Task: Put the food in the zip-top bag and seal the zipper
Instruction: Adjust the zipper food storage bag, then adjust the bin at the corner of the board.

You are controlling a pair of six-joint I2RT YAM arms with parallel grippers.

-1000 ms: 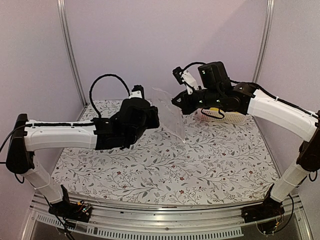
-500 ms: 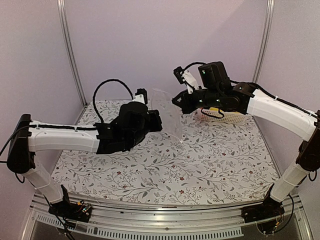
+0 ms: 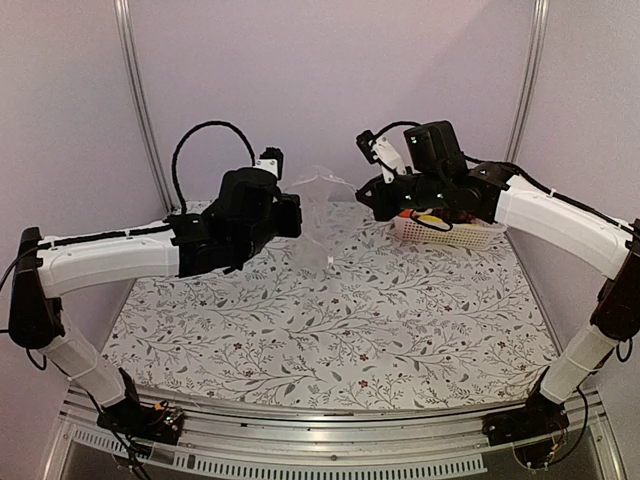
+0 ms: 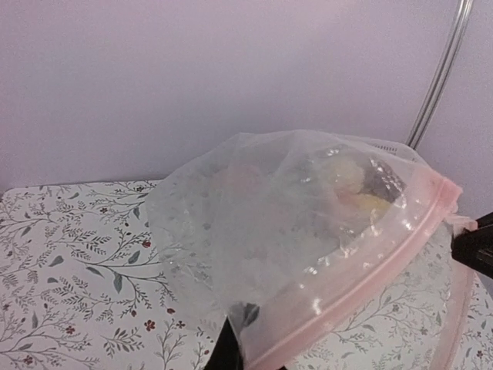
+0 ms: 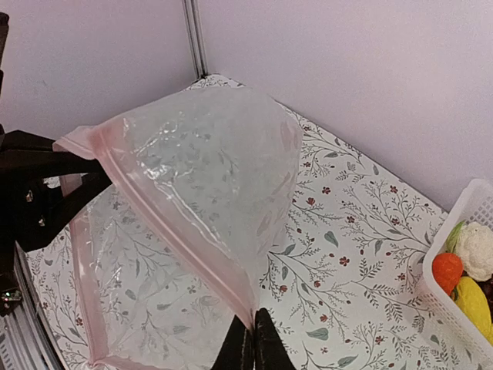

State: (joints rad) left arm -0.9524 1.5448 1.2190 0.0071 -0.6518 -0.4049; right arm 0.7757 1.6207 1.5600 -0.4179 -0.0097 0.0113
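Observation:
The clear zip-top bag (image 3: 318, 212) hangs above the table, stretched between both grippers. My left gripper (image 4: 245, 356) is shut on one end of its mouth, right by the pink zipper (image 4: 370, 274). The right gripper (image 5: 254, 345) is shut on the other end of the zipper (image 5: 173, 231), and the mouth gapes between them. The bag (image 5: 208, 169) looks empty. The food lies in the white basket (image 5: 456, 312): cauliflower (image 5: 475, 249), an orange piece (image 5: 447, 270) and a yellow piece (image 5: 474, 303).
The white lattice basket (image 3: 452, 237) stands at the back right of the floral tablecloth (image 3: 330, 330), just under the right arm. Metal frame posts (image 3: 138, 100) rise at the back corners against the lilac walls.
The left gripper has shut on the bag's mouth and risen toward the back. The right gripper shifted a little right. The bag now hangs higher, pulled between them.

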